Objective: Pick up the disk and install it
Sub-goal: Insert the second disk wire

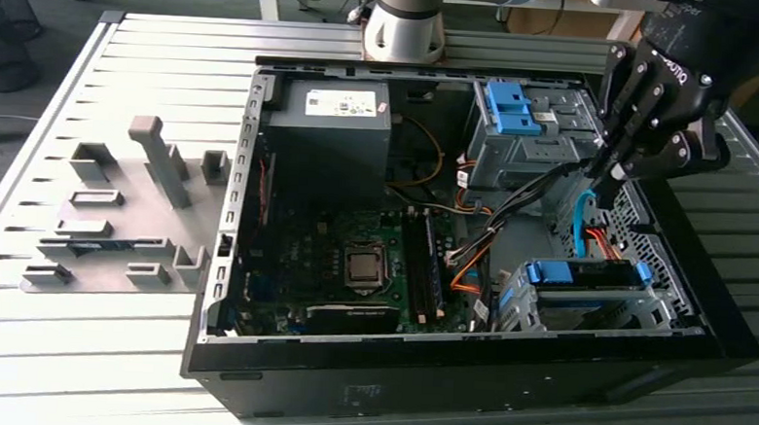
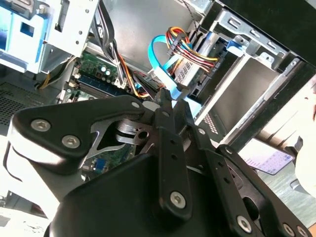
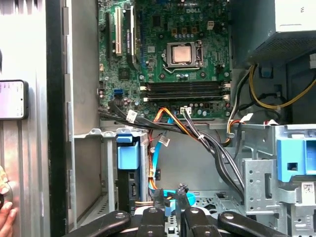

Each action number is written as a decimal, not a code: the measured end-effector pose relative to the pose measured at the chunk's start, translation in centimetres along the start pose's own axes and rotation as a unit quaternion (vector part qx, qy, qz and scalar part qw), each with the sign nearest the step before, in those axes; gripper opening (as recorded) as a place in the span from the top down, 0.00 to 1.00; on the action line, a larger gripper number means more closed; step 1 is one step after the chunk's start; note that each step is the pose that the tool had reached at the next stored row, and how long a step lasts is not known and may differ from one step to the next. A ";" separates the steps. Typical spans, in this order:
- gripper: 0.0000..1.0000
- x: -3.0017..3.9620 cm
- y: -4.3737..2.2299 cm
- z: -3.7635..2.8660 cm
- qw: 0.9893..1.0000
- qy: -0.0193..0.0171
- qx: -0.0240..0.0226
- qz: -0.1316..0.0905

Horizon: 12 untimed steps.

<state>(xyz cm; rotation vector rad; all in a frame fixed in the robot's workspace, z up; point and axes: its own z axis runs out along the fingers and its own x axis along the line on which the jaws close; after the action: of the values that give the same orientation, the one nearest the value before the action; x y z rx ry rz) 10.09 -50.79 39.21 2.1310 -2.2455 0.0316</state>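
The disk [image 1: 585, 303] lies in the drive cage at the case's front corner, on the exterior view's right, under its blue rail [image 1: 585, 274]. In the first wrist view the disk [image 3: 131, 183] sits end-on below that blue rail, and in the second wrist view cables plug into the disk [image 2: 182, 71]. My gripper [image 1: 610, 169] hangs over the case's right side, above and behind the cage, apart from the disk. Its black fingers are drawn together with nothing between them, next to a looping light-blue cable [image 2: 160, 54]. Both wrist views show the gripper [image 2: 165, 101] [image 3: 170, 195].
The open computer case [image 1: 475, 373] lies flat on a slatted metal table [image 1: 87, 353]. Inside are the motherboard [image 1: 351, 260], a black box with a white sticker [image 1: 326, 122], cable bundles and a second cage with a bare blue bracket [image 1: 509, 107]. Grey fixtures [image 1: 119, 209] stand left. A hand [image 3: 5, 217] and a phone [image 3: 12, 98] are beside the case.
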 end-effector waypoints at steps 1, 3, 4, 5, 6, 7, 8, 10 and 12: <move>0.76 -0.08 0.00 0.05 1.000 0.002 0.000 0.000; 0.76 -0.20 0.00 0.19 1.000 0.009 0.001 0.000; 0.76 -0.28 0.00 0.29 1.000 0.012 0.001 0.000; 0.76 -0.37 -0.01 0.39 1.000 0.015 0.001 0.000; 0.76 -0.47 -0.02 0.49 1.000 0.017 0.001 0.000; 0.76 -0.64 -0.11 0.70 1.000 0.018 0.001 0.000; 0.76 -0.69 -0.15 0.82 1.000 0.019 0.001 0.000; 0.76 -0.72 -0.20 1.09 1.000 0.026 0.001 0.001; 0.76 -0.73 -0.24 1.24 0.999 0.032 0.002 0.001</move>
<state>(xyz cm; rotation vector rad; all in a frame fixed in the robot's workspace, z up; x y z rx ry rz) 10.34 -50.13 37.93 2.0989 -2.2132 0.1018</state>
